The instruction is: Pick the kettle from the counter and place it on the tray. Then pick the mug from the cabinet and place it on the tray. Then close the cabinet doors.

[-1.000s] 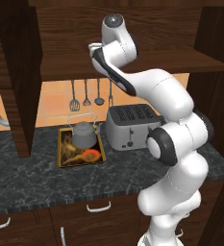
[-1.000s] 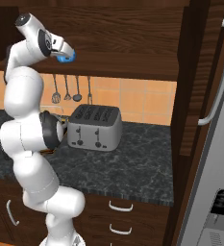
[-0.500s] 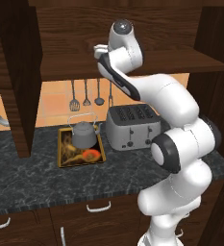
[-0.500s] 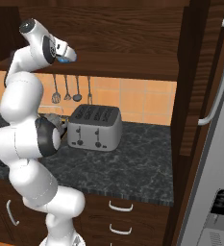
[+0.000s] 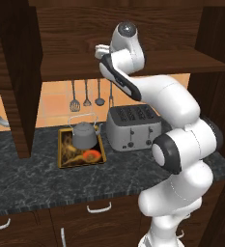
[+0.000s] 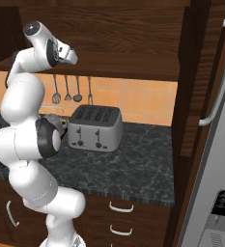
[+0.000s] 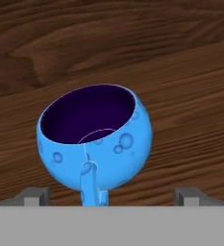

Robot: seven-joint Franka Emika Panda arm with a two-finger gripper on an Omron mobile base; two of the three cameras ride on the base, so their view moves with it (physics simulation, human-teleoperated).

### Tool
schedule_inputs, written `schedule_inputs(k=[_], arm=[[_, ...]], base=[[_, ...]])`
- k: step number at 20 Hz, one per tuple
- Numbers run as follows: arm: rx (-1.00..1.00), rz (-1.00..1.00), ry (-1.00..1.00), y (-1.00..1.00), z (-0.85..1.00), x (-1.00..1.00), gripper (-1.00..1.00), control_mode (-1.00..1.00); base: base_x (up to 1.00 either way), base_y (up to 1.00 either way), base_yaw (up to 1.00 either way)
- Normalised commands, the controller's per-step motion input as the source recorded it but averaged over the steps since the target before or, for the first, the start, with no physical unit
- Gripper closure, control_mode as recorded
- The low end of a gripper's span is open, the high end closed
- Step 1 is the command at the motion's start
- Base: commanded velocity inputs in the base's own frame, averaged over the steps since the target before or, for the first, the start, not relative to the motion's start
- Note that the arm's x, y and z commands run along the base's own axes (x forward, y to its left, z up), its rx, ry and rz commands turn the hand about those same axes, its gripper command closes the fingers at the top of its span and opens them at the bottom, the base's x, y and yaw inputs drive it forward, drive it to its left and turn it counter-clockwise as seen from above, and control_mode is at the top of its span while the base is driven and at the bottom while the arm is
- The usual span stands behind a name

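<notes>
So the mug (image 7: 95, 139) sits on the cabinet (image 5: 133, 29) shelf, upright in the room as far as I can tell, handle facing the hand cam; it lies between the two finger tips (image 7: 34, 196) w/ its body spanning most of the gap, not yet touched. Gripper (image 7: 108, 198) is spread wide, nothing held; in the left base view the hand is up at shelf level, reaching in over the plank. Kettle (image 5: 85, 135) is already on the tray (image 5: 62, 153), which lies on the counter (image 5: 36, 178) just beside the toaster (image 5: 133, 128), so step one looks done & the mug pick is the step in hand. To do it well: go in a bit further so the pads land on the round body either side, approx at its widest part, not on the thin handle, which would twist. Keep the hand level w/ the shelf so the lower edge doesn't scrape the plank. Close slowly; the bowl is rounded & could squirt out if pinched off-centre. Lift slightly before pulling back, to clear the shelf lip. Cabinet doors (image 5: 17, 72) are open, leave those for last.
</notes>
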Motion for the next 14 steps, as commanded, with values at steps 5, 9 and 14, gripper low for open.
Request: schedule_inputs(k=[5, 9, 14], arm=[[0.01, 0.0, 0.0, 0.1, 0.0, 0.18, 1.0, -1.0], [0.0, 0.0, -0.02, 0.0, -0.05, 0.19, 1.0, -1.0], [0.0, 0.0, -0.08, 0.0, 0.01, 0.06, 1.0, -1.0]], base=[[0.0, 0.0, 0.0], [0.0, 0.0, 0.0], [0.0, 0.0, 0.0]])
